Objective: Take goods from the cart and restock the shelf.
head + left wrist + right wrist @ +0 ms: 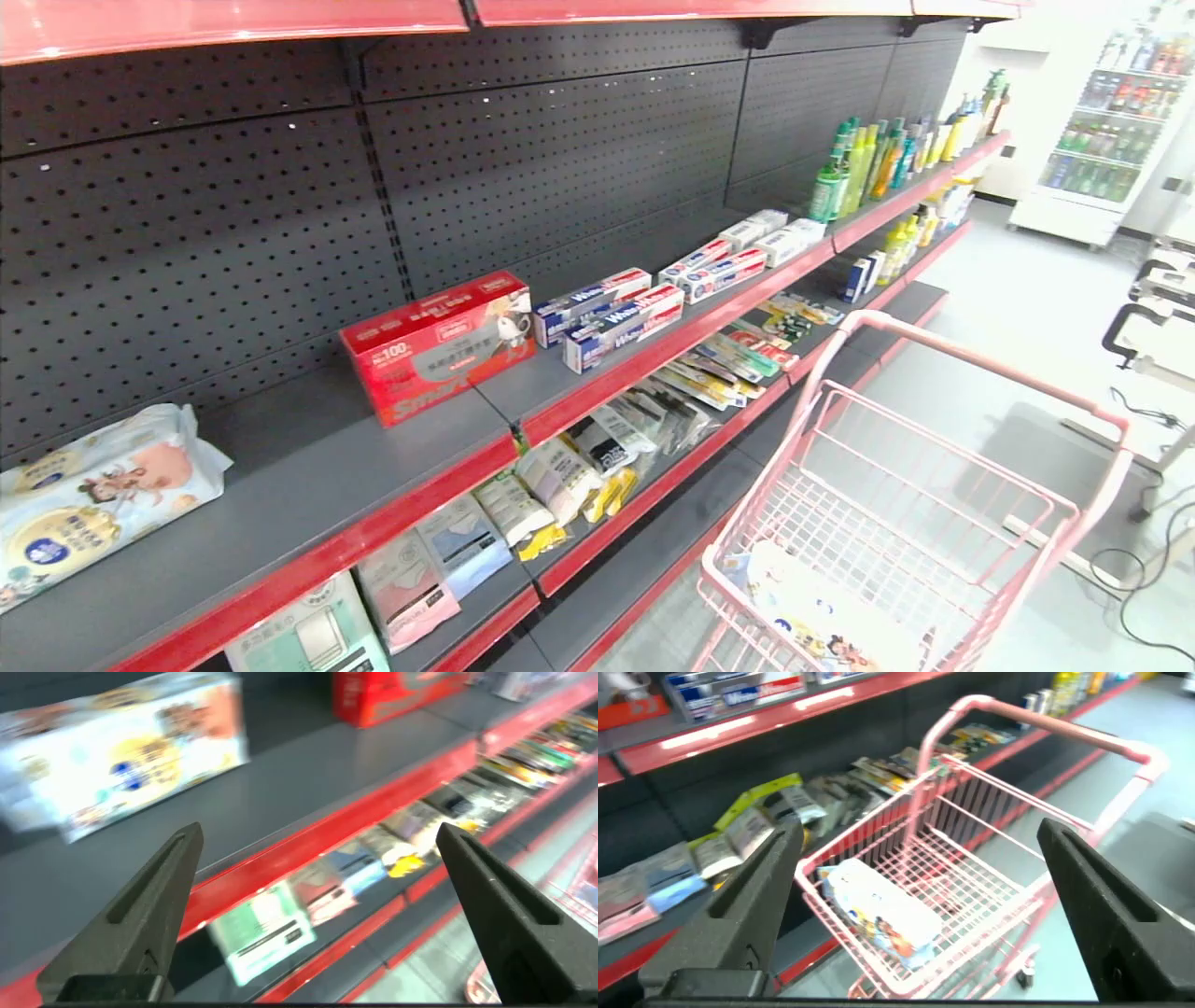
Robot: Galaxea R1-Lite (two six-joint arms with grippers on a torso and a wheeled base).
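We judge the step in hand to be the pick from the cart (943,350). One soft printed pack (878,913) lies flat on the basket floor at the end nearest us, and the right jaws are held back on our side of the cart, spread wide with nothing between them. The left jaws, equally wide and empty, hang in front of the shelf (308,467), facing the bare grey board between a matching pack (93,495) at the left end and a red box (439,341). For a clean pick, we bring the right jaws over the pack and straight down inside the wire walls, keep clear of the pink rim, and align them across the pack's narrow side so that both close on it squarely. The wrapper looks soft and is likely to buckle, so we grip near the middle rather than at a corner. We lift vertically until the pack clears the rim before swinging toward the bare board beside the matching pack.
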